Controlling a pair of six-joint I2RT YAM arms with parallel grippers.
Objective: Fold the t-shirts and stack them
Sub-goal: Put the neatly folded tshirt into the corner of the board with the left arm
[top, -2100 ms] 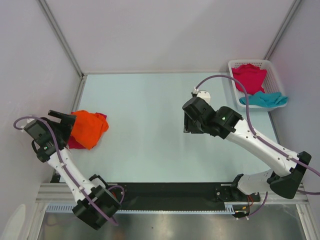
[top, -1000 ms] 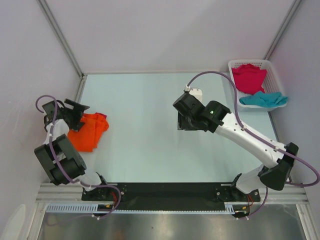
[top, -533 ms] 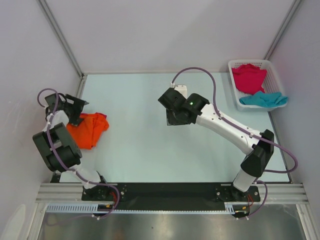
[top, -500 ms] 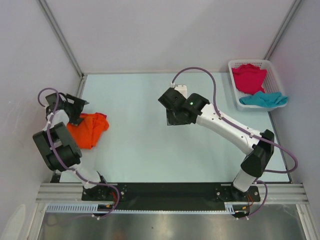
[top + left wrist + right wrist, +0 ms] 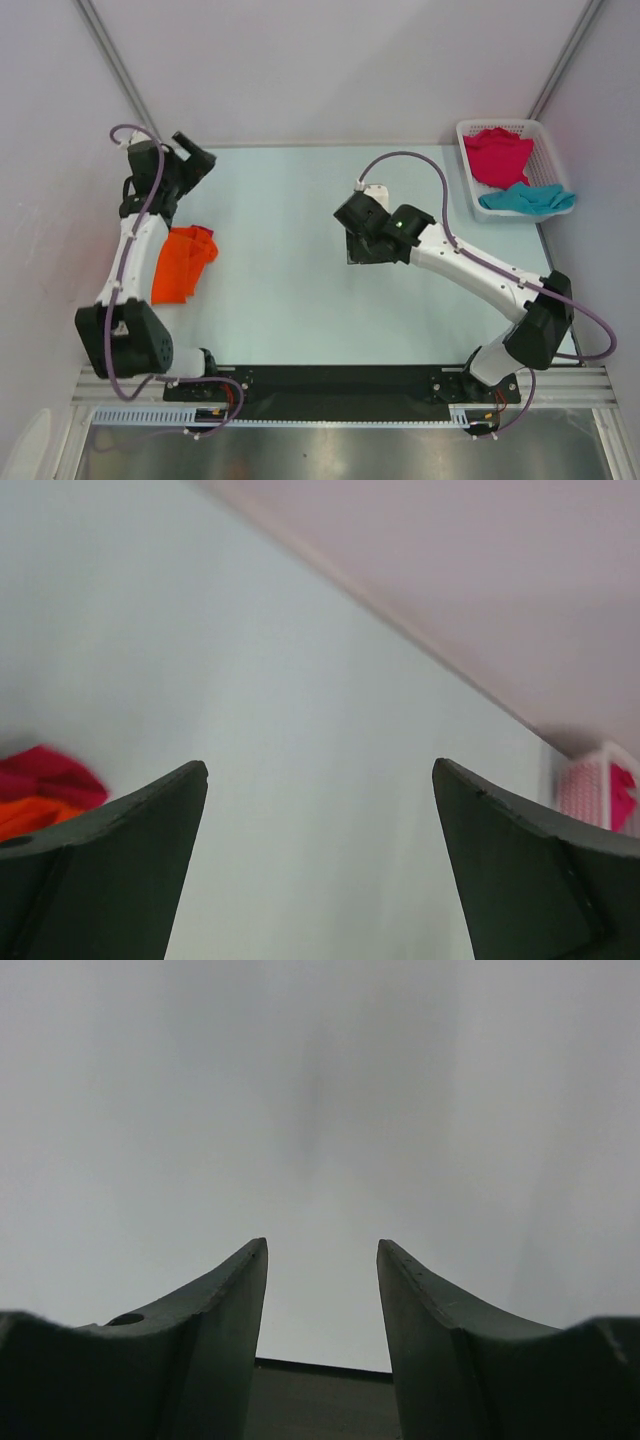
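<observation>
Pale mint tabletop [image 5: 290,270], matte and plain, enclosed by light grey-lilac walls [image 5: 330,60] with aluminium corner posts [image 5: 120,75]; black mounting rail [image 5: 340,380] along the near edge.

- Orange t-shirt [image 5: 180,262]: folded, lying flat at the left edge of the table, just beside the left arm.
- Lower magenta t-shirt [image 5: 45,773]: touching the orange one; only an edge shows in the left wrist view.
- White lattice basket [image 5: 545,130]: far right corner, against the wall.
- Basket magenta t-shirt [image 5: 497,155]: crumpled in the far part of the basket.
- Teal t-shirt [image 5: 527,198]: crumpled at the basket's near end, spilling over the rim, touching the magenta one.
- Left gripper [image 5: 195,158]: raised near the far left corner, apart from the orange t-shirt; fingers spread wide, nothing between them.
- Right gripper [image 5: 355,250]: over mid-table, pointing down at bare surface, well apart from every shirt; fingers parted, holding nothing.
</observation>
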